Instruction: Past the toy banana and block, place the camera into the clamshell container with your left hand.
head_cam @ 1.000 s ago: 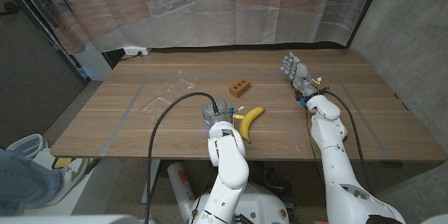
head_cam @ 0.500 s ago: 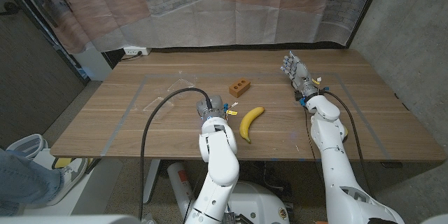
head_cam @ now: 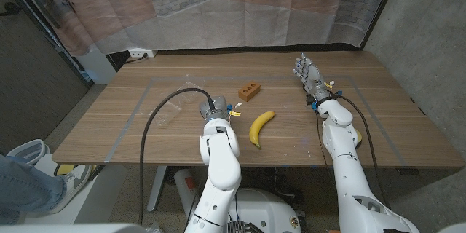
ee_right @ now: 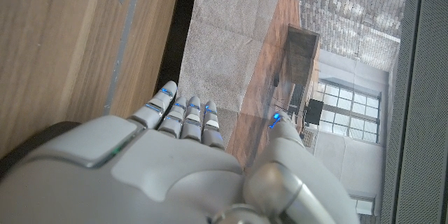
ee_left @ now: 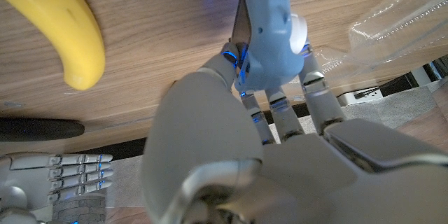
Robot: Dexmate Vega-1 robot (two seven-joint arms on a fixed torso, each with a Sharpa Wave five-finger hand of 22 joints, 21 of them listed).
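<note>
My left hand [head_cam: 216,109] grips a light blue toy camera [ee_left: 273,35] just above the wood, left of the yellow toy banana [head_cam: 261,127] and nearer to me than the orange block [head_cam: 250,91]. The clear clamshell container [head_cam: 171,109] lies open to the left of that hand; its plastic edge [ee_left: 406,14] shows in the left wrist view beside the camera, with the banana [ee_left: 59,21] on the other side. My right hand [head_cam: 307,73] stands at the far right of the table, fingers straight and apart, holding nothing.
A black cable [head_cam: 156,127] loops from my left arm over the table's front left. Pale tape lines [head_cam: 138,102] mark a rectangle on the wooden table [head_cam: 393,116]. A backdrop sheet printed with a room scene hangs behind the far edge.
My left hand has carried the camera leftward and a little farther from me, away from the banana toward the clamshell. The right hand has stayed put.
</note>
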